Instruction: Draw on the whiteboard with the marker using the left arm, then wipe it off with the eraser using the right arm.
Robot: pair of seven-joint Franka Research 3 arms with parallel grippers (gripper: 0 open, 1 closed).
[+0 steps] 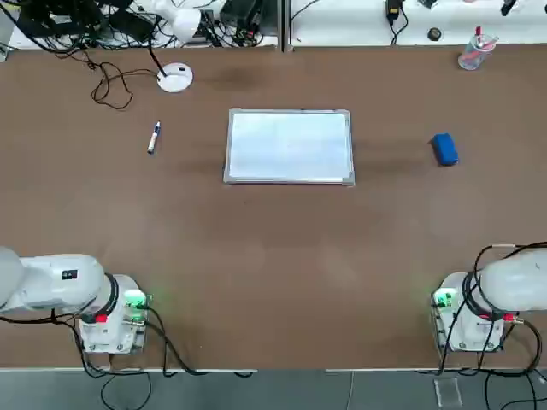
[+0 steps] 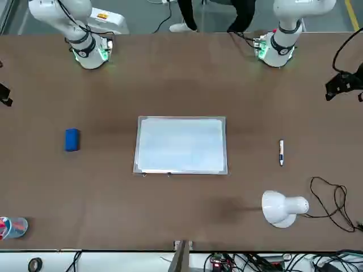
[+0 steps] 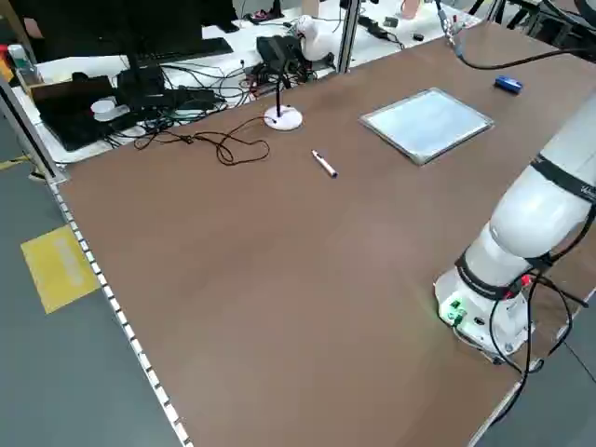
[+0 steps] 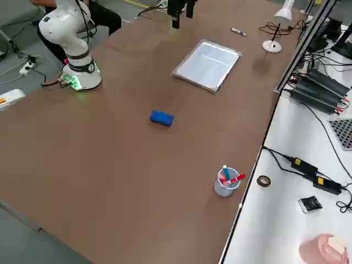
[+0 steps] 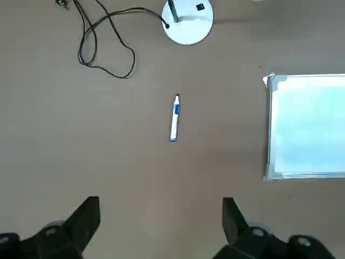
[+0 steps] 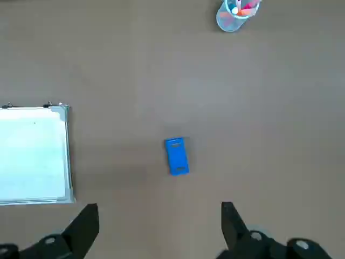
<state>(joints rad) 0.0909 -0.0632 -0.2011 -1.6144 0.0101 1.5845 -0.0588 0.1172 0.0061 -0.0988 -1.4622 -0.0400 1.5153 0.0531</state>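
marker [image 5: 174, 118] lies well beyond the spread left pincer [image 5: 160, 221]

Table [image 1: 273, 256] was plain brown. Whiteboard [image 1: 289, 145] was white with a thin silver-grey frame. Marker [image 1: 154, 137] was white with a blue band and dark tip. Eraser [image 1: 444, 149] was bright blue. Desk lamp [image 2: 282, 208] was white, its cable [image 1: 109, 81] black. Clear cup [image 4: 225, 182] held red and blue pens. Left arm [image 1: 60, 286] and right arm [image 1: 504, 286] were white, bases lit green. Both wrist views showed black fingers [image 5: 86, 218].
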